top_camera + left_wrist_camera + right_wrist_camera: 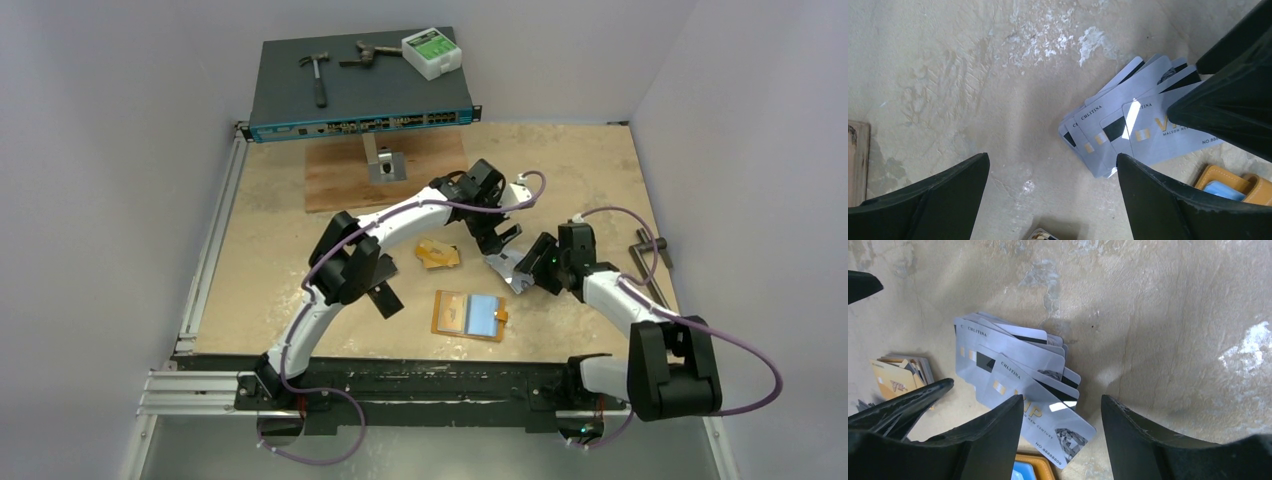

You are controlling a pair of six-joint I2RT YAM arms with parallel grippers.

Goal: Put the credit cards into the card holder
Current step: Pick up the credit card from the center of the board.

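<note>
The silver cards [1013, 365] look like glossy plastic and catch a white glare. Beside them, the gold cards [895, 380] have a softer sheen, and the card holder [1228, 181] is smooth orange leather-like material. Beneath them, the table [973, 75] is rough, matt beige with chalky scuffs. The left tool [1052, 157] is matt black plastic, scuffed at its edges.

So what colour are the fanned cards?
The fanned cards are silvery-white, with gold chips and lettering, some black-striped; best in the right wrist view.

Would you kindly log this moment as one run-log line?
left gripper: open | right gripper: part open | silver cards: fanned, not gripped | card holder: lying open
</note>
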